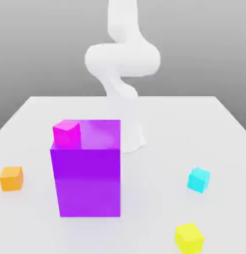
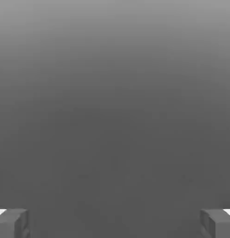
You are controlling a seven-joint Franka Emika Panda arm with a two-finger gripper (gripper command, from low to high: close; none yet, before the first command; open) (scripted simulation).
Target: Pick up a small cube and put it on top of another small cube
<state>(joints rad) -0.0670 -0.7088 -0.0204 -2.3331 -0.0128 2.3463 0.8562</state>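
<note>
Your small plain orange cube [image 1: 11,178] sits on the white tabletop [image 1: 144,198] at the exterior view's left, near the edge, w/ nothing touching it. Just to its right stands the big glossy purple block [image 1: 87,173], upright, w/ a small magenta cube [image 1: 66,133] resting on its top at the left front corner. The block hides part of the white robot arm [image 1: 122,64] base behind it, and the arm's upper end is cut off at the frame top. Over at the exterior view's right you've got a small cyan cube [image 1: 199,179], and nearer the camera a small yellow cube [image 1: 189,237], well apart from the orange one. In the hand view the gripper [image 2: 115,223] is spread wide, nothing between the grey fingertips [image 2: 12,223], only their ends visible against plain grey.
</note>
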